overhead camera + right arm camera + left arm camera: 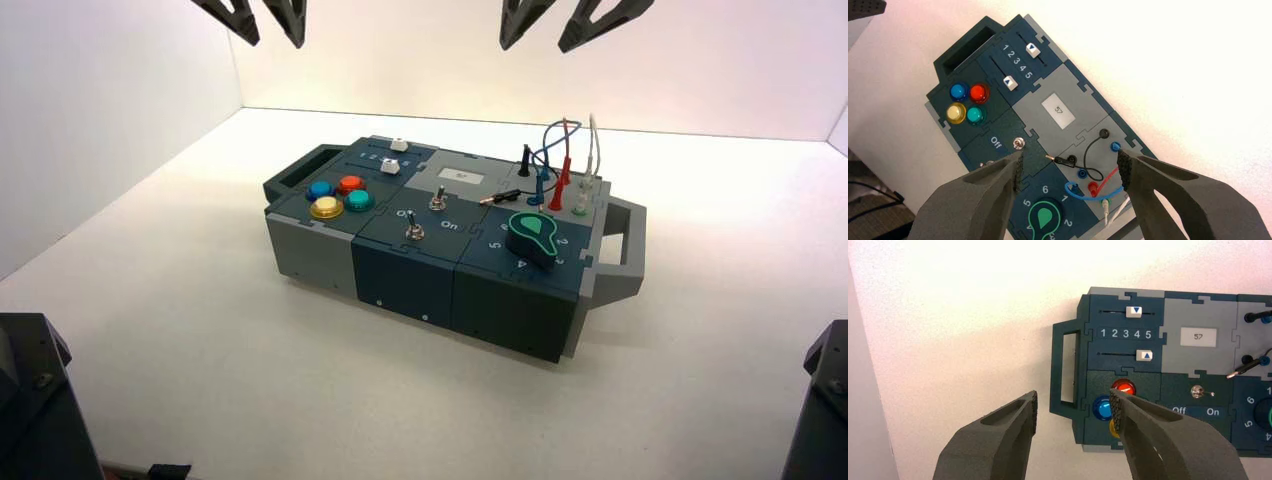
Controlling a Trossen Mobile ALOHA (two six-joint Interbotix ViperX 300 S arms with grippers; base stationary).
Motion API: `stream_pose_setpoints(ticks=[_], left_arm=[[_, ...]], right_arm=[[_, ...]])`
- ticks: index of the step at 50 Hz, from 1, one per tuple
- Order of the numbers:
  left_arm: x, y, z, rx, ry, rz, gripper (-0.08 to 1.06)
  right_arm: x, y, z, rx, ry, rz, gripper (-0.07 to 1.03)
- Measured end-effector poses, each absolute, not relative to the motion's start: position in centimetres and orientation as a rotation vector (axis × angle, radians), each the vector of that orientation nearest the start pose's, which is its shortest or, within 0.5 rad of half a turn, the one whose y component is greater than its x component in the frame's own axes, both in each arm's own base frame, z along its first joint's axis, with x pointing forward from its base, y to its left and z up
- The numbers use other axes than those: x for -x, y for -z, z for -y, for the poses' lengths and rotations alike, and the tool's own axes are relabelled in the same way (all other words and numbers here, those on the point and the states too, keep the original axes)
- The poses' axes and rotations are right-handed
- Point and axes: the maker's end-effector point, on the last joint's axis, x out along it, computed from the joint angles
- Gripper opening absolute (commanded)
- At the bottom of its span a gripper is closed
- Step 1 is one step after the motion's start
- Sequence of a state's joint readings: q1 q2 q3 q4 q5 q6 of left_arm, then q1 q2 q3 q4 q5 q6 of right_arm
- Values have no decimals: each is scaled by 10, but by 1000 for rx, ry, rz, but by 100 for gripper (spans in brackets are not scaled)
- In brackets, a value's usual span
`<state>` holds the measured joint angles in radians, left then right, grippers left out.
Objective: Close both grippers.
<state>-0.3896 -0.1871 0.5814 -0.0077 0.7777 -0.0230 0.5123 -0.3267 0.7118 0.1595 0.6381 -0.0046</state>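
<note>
My left gripper (265,28) hangs high above the far left of the table, open and empty. In the left wrist view its gripper (1073,410) has the jaws wide apart, high over the box's button end. My right gripper (568,28) hangs high above the far side of the box (450,270), open and empty. In the right wrist view its gripper (1070,172) has the jaws wide apart above the wire panel and the green knob (1044,218). Neither gripper touches anything.
The blue-grey box bears blue, red, yellow and green buttons (339,196), two toggle switches (424,215), two white sliders (1140,334), a small display (1058,110) and plugged wires (556,170). It has a handle at each end. White walls stand left and behind.
</note>
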Motion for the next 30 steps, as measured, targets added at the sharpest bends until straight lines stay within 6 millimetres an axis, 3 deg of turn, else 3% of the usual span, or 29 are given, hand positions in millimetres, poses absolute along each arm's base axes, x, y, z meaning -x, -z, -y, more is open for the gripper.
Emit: stream_pose_setpoints(ticks=[18,30], left_arm=[[-322,-155,134,-201,335,-1160,74],[-321,-154,134,-201,334,-1164,66]], right_arm=[[-280,-168,-177,104,-489,-1040,98],[-279,-168,-176,105,-489,-1046,97]])
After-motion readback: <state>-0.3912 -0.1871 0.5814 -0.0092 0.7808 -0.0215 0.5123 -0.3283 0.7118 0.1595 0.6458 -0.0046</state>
